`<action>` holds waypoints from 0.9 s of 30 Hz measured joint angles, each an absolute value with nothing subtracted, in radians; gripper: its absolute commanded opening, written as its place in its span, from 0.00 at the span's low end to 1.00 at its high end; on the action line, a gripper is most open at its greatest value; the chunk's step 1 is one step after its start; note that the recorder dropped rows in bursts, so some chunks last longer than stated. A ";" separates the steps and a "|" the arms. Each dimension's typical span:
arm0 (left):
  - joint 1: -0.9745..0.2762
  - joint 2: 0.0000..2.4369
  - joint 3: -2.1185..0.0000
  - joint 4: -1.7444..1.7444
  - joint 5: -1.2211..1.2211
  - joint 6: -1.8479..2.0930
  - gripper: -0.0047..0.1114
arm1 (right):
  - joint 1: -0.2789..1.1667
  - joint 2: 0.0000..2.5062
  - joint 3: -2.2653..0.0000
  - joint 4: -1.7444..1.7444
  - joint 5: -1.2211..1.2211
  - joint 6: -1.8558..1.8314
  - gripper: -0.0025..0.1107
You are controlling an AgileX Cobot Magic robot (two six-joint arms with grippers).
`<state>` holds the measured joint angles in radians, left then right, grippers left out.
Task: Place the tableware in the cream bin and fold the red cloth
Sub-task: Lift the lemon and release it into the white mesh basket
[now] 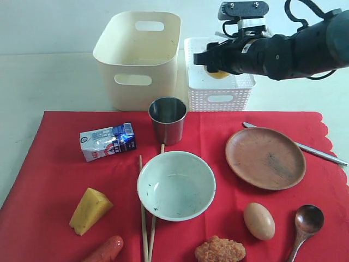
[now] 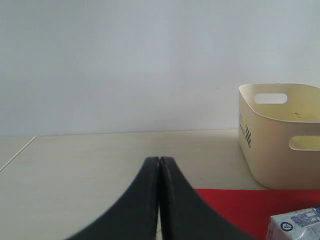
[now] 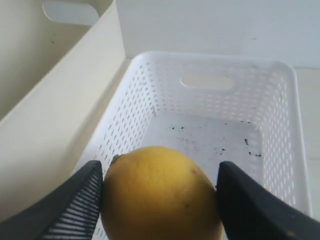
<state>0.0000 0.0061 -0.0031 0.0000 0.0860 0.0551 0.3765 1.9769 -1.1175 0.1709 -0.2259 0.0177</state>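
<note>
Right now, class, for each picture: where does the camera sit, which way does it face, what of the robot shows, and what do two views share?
Exterior: raised at the near side of the red cloth, looking down across it to the cream bin; the right arm shows.
Left wrist: low over the table, facing the wall; shut left jaws show.
Right wrist: above the white basket, looking in; right jaws hold a lemon.
Shared: all see the cream bin.

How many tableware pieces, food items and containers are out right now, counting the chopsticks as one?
Tableware: 6 (cup, bowl, plate, spoon, chopsticks, knife)
Food: 6 (milk carton, cheese, sausage, egg, fried piece, lemon)
Containers: 2 (cream bin, white basket)
Total: 14
</note>
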 measured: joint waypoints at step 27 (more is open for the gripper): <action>0.000 0.006 -0.003 0.000 0.086 0.055 0.06 | 0.377 1.806 -1.130 0.184 -0.076 -0.039 0.52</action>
<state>0.0000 0.0061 -0.0031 0.0000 0.0860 0.0551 0.3765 1.8064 -1.1300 0.1837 -0.0756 -0.0394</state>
